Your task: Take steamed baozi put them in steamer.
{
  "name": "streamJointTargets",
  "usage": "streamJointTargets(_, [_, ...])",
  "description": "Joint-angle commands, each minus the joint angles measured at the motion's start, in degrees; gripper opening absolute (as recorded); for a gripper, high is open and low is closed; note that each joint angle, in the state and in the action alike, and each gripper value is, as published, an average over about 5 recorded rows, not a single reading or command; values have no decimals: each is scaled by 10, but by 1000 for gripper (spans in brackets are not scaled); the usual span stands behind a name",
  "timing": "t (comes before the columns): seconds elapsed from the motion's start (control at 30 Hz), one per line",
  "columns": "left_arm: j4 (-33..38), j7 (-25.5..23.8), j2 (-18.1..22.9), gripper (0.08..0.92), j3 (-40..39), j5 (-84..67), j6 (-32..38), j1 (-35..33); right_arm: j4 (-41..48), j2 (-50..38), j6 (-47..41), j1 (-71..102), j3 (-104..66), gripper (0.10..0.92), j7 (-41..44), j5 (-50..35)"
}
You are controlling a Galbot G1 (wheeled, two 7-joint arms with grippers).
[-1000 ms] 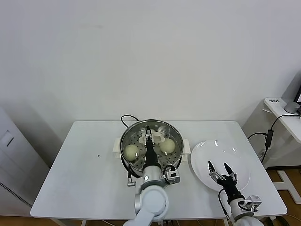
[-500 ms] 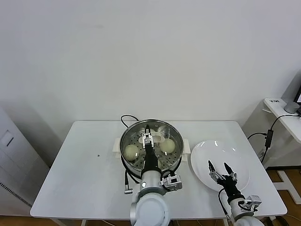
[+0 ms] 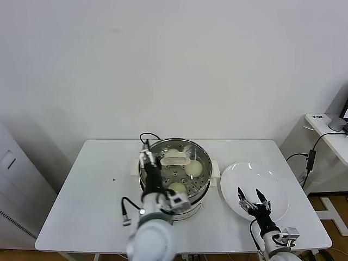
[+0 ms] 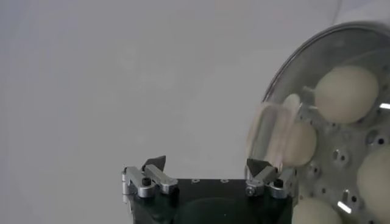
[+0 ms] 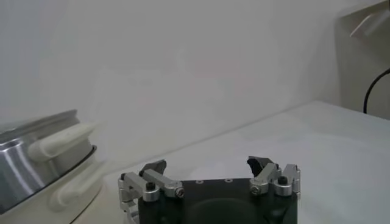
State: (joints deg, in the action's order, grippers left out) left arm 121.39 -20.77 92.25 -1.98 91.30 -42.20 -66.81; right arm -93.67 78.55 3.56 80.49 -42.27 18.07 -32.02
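The steamer [image 3: 202,156] stands mid-table with several cream baozi on its perforated tray: one on the right [image 3: 193,168], one at the front [image 3: 177,188]. A cream lid handle [image 3: 175,159] sits over the pot's middle. My left gripper [image 3: 146,159] is open and empty at the steamer's left rim. In the left wrist view the gripper [image 4: 206,165] is beside the steamer [image 4: 365,139], with the baozi [image 4: 346,93] and the blurred handle [image 4: 271,131] showing. My right gripper [image 3: 248,196] is open and empty over the white plate [image 3: 272,179]; in the right wrist view [image 5: 207,165] the steamer [image 5: 24,164] is off to one side.
A black cord [image 3: 145,136] runs behind the steamer. The white plate holds nothing. The white table [image 3: 92,190] has bare room to the left. A second table [image 3: 326,130] with a hanging cable stands at the far right.
My left gripper has drawn back from over the steamer's middle to its left rim, and the arm has swung left. The right gripper has kept its height.
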Motion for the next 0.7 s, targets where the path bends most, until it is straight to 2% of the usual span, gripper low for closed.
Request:
streamJointTargets(0.03, [39, 55, -48, 823, 265, -451, 125, -20, -31, 10, 41, 10, 13, 823, 32, 26])
streamJointTargets(0.17, [41, 76, -50, 823, 346, -637, 181, -43, -55, 15, 50, 18, 19, 823, 20, 56])
streamJointTargets(0.33, [34, 110, -54, 823, 395, -751, 264, -92, -70, 28, 45, 23, 17, 823, 5, 78])
streamJointTargets(0.5, [35, 144, -49, 823, 421, -829, 311, -144, -80, 31, 50, 38, 18, 823, 1, 75])
streamJointTargets(0.7, [21, 192, -52, 823, 425, -845, 370, -214, -90, 29, 61, 70, 22, 823, -9, 67])
